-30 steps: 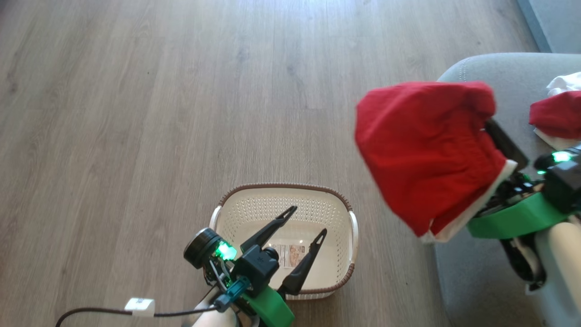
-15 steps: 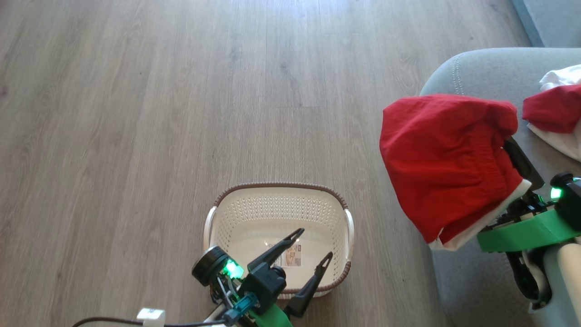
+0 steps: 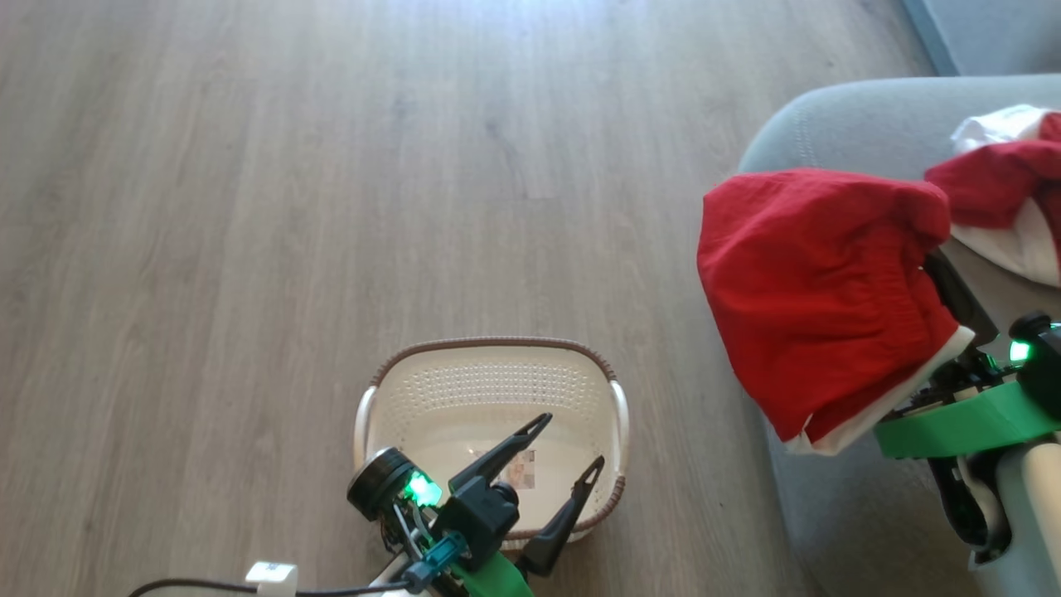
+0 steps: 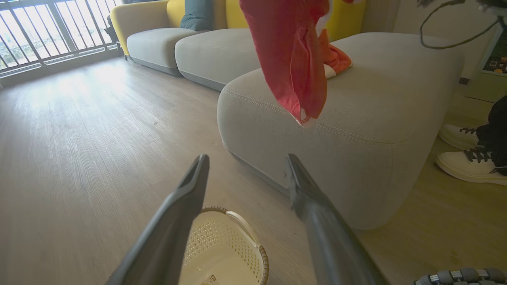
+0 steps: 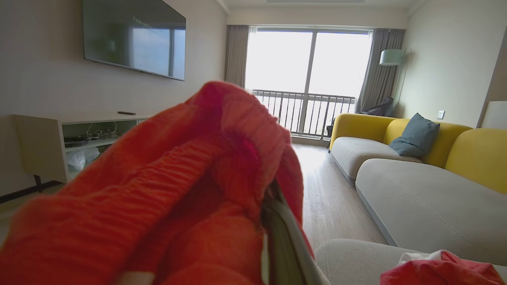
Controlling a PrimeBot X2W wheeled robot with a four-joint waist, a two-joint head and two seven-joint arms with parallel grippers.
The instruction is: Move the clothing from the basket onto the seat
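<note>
Swinging further right over the seat (image 3: 829, 124) corner, the right tool (image 3: 953, 290) is pinching shut on the red garment (image 3: 821, 298) at frame right, left tool (image 3: 569, 441) gaping empty above the emptied basket (image 3: 489, 342) at bottom centre; loose cloth is probably overhanging the floor (image 3: 249, 207), risking slide-off on release.

The left gripper (image 3: 569, 441) is low at the bottom of the head view. Its 2 dark fingers are spread wide apart and point up and to the right, with nothing between them. A green light glows at its wrist. The right gripper (image 3: 953, 292) is raised at the right side, its 2 fingers pressed together on the clothing (image 3: 812, 290), which hangs over them. Its pale forearm (image 3: 1024, 514) rises from the lower right corner.
</note>
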